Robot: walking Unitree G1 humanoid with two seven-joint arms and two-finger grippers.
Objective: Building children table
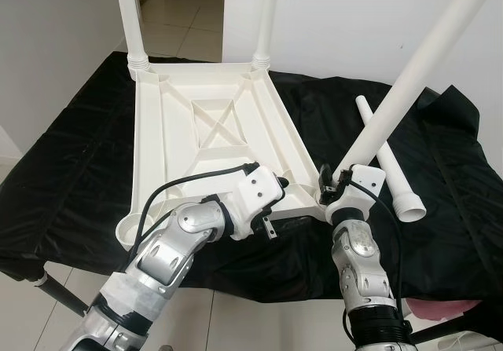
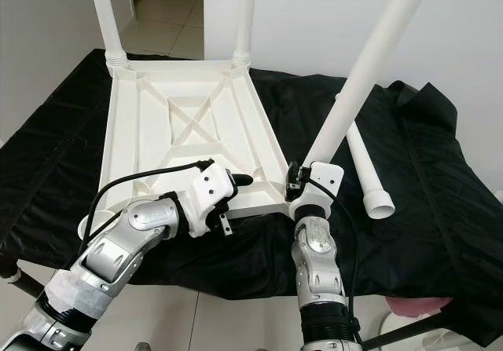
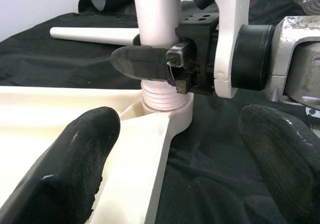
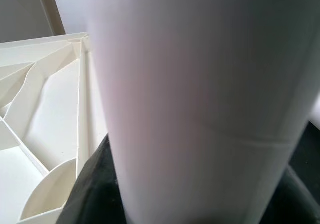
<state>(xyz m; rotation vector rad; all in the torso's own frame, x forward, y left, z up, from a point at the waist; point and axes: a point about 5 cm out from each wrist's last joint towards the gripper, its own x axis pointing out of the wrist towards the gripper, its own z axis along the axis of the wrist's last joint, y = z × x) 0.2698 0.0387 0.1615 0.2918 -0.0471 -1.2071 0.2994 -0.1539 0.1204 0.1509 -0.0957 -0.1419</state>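
Nearest the head camera are the two silver arms, reaching over the edge of the black cloth that covers the work surface. On that cloth lies the white tabletop, upside down, its ribbed underside up — two legs already stand in the far corner sockets. The third leg stands about upright at the robot's right, its threaded foot seated in the near right socket. The right gripper is clamped on that leg just above the socket. The left gripper rests at the tabletop's near edge with its fingers spread apart, holding nothing. A fourth leg lies loose on the cloth to the right; the near left socket is empty.

To do this step well, I judge the leg should be kept upright as it is turned — threads started crooked will likely jam — while the left gripper steadies the top.
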